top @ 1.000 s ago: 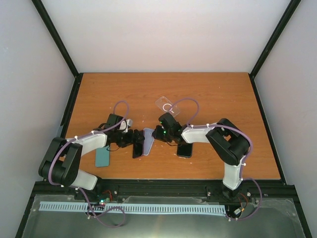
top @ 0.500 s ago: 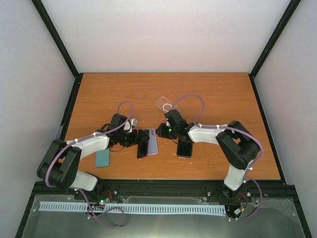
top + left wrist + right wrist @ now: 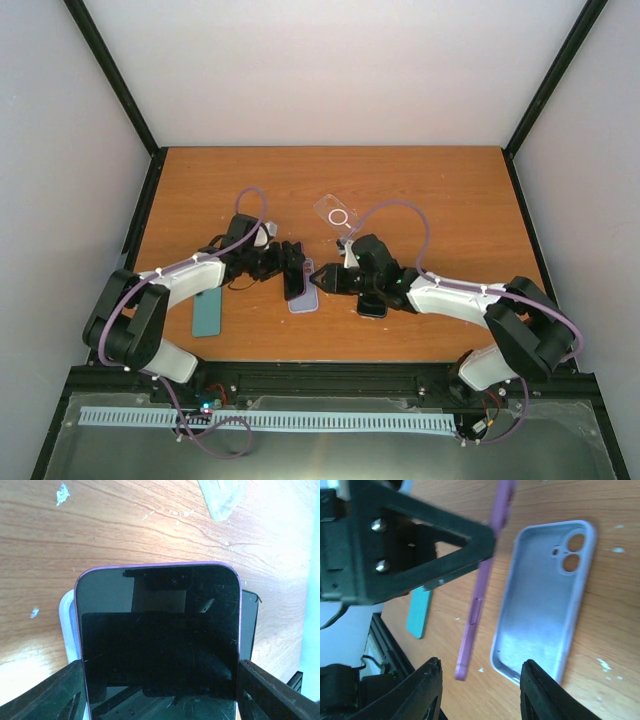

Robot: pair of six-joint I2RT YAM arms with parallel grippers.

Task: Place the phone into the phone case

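The left jaws are clamped on the long sides of the purple-edged phone (image 3: 160, 630), one black finger (image 3: 45, 695) pressing each edge. Its dark screen faces the left wrist camera and its free short end points away from the jaws. From the right wrist it shows edge-on as a thin purple strip, with its long axis roughly in line with that of the lavender phone case (image 3: 545, 605).

The case lies open side up on the desk (image 3: 450, 190), just beside and partly under the phone. I cannot tell whether the two touch.

The right jaws stand apart with nothing between them, their fingers (image 3: 427, 690) cut off at the frame's bottom.

Farther out lie a clear case (image 3: 337, 213), a teal slab (image 3: 207, 315) that may be a phone or a case, and a black phone (image 3: 372, 305) half hidden under the right arm.
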